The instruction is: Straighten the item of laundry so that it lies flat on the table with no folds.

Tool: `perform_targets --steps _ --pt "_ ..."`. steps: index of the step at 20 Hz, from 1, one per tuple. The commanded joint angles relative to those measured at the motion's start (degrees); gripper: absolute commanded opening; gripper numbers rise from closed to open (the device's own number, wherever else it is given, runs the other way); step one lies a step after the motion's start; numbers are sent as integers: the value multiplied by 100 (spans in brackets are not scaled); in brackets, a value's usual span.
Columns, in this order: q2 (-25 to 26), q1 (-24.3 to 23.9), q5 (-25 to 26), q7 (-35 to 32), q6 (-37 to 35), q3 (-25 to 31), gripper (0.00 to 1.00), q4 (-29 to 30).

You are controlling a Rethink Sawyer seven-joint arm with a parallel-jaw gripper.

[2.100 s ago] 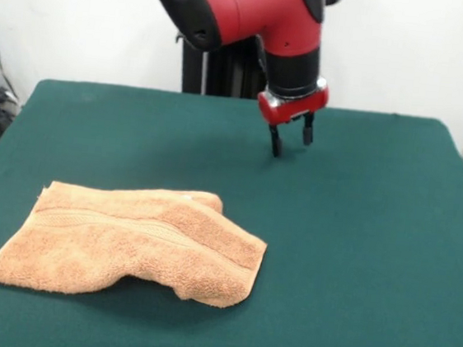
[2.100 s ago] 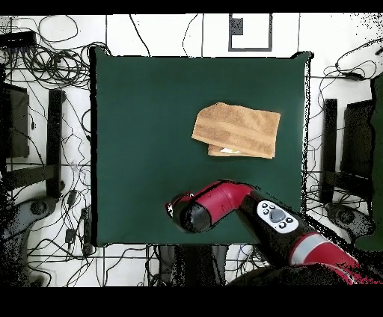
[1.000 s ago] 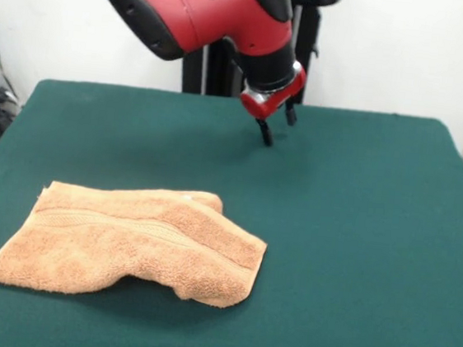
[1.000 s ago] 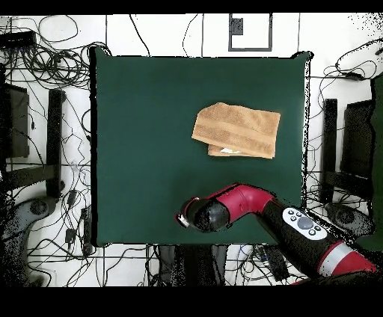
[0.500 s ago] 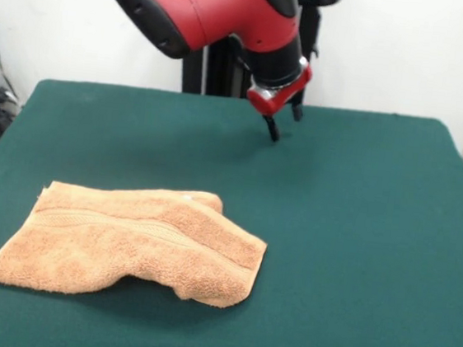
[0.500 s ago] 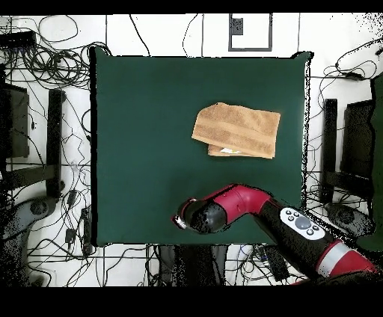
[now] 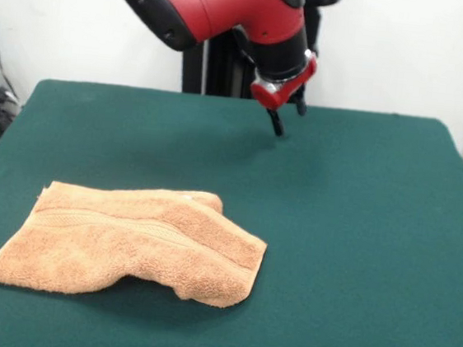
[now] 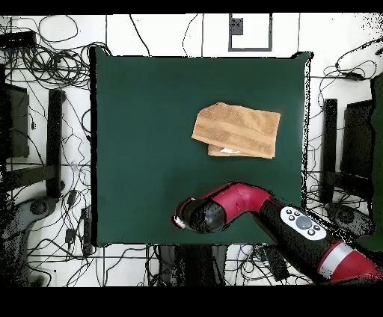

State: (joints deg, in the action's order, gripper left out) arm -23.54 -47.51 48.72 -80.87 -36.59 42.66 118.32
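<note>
A: We log the towel [image 7: 129, 241] on the near left part of the table [image 7: 357, 236] in the front view. It is doubled over, the upper layer lying skewed across the lower, the woven band running along its length. Not flat, so the job is undone.

B: And the gripper [image 7: 288, 117]? We see it hanging above the far middle of the felt, well apart from the cloth and carrying nothing. Two dark fingers show with a gap between them, so we read it as fully open.

A: Then we judge this the approach step. Next move calls for travel across to the towel, then a descent onto one edge or corner of the top layer only, so that it can be peeled back off the one beneath.

B: Risk we note: pinching both layers would just drag the bundle.

A: The overhead view gives us the towel [image 8: 236, 131] as a neat outline with a lower layer peeking out along one long edge. There the arm [image 8: 247, 205] covers the gripper only partly; the front view shows the fingers clearly.
</note>
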Motion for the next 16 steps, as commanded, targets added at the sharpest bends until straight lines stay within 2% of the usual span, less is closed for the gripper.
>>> perform_targets --steps 1,16 --pt "11 3 -42 1234 -525 404 100 -80" --pt "433 -425 516 1289 389 818 100 50"
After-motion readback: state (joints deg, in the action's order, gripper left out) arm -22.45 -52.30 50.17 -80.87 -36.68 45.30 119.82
